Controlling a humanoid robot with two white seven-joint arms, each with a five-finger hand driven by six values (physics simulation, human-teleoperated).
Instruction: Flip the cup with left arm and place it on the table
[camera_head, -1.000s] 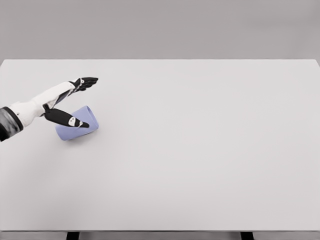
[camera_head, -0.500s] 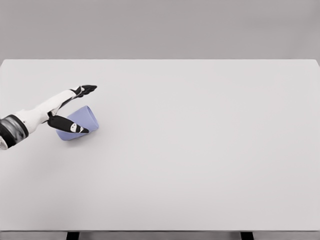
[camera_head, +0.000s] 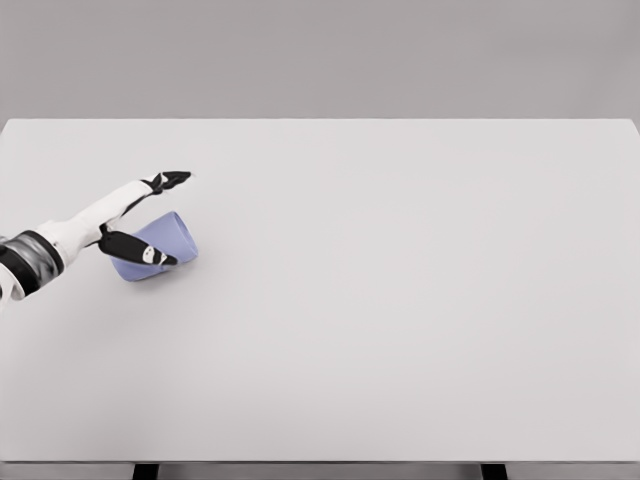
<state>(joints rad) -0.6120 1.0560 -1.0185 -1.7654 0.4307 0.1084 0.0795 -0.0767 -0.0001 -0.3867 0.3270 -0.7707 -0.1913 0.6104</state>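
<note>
A pale blue cup (camera_head: 160, 245) lies on its side on the white table (camera_head: 400, 280), at the left. My left hand (camera_head: 158, 215) comes in from the left edge and straddles the cup. Its fingers (camera_head: 170, 180) stretch out straight beyond the cup's far side, and its black thumb (camera_head: 140, 250) lies across the cup's near side. The hand is open and does not close on the cup. The right arm is out of view.
The left arm has moved a little further in from the left edge and sunk lower. The thumb has shifted slightly toward the cup's near side. The cup has stayed in place.
</note>
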